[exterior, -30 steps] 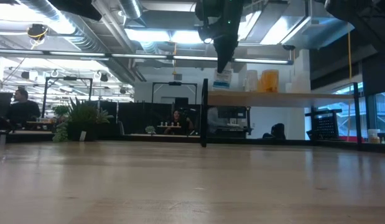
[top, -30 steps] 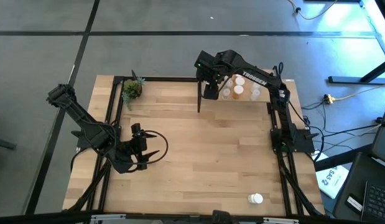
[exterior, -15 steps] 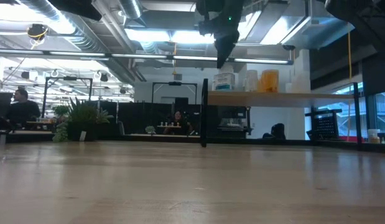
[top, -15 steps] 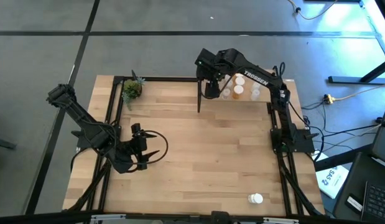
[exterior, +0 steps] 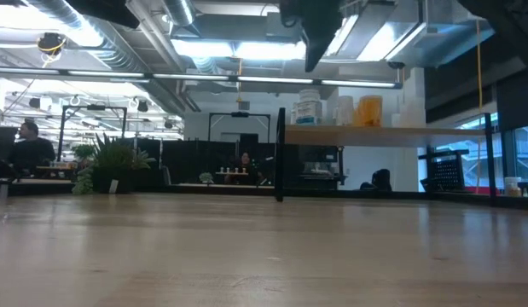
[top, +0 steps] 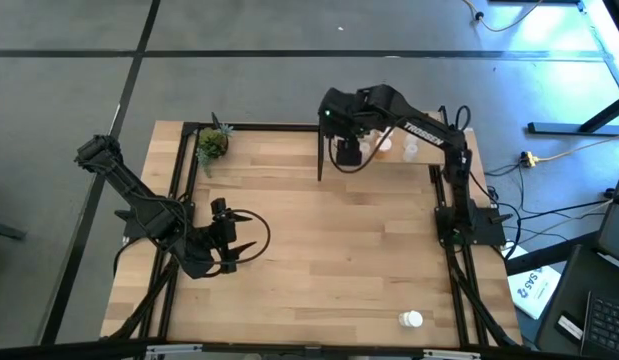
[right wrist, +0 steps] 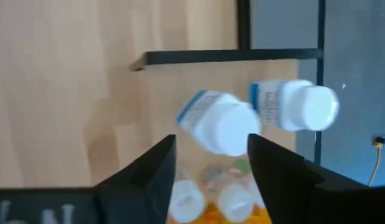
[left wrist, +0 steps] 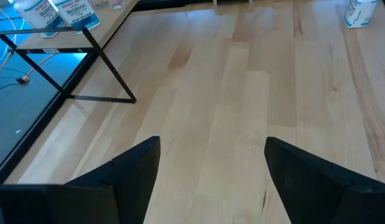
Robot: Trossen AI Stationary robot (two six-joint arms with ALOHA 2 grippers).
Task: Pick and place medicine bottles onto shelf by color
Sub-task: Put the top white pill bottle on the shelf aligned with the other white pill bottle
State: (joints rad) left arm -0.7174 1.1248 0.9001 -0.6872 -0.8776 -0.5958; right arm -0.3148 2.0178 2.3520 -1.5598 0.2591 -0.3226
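Note:
The shelf point(exterior: 400, 134) stands at the table's far right on black posts. On it stand a white bottle with a blue label point(exterior: 308, 107), a clear one point(exterior: 345, 111) and an orange one point(exterior: 368, 111). My right gripper point(exterior: 317, 51) hangs open above the shelf's left end, clear of the bottles. Its wrist view looks down on two white bottles point(right wrist: 220, 121) point(right wrist: 298, 106), with orange ones at the bottom edge. One white bottle point(top: 411, 320) stands alone at the near right of the table. My left gripper point(top: 232, 240) waits open over the table's left side.
A small green plant point(top: 211, 143) stands at the far left corner. Black frame rails run along the table's left, right and far edges. Bare wood point(top: 329, 250) lies between the two arms. The left wrist view shows the lone bottle point(left wrist: 359, 12) far off.
My right gripper has risen from just above the white blue-labelled bottle and drifted a little toward the table's right and near side. The bottle stays upright on the shelf's left end. The left arm has kept still.

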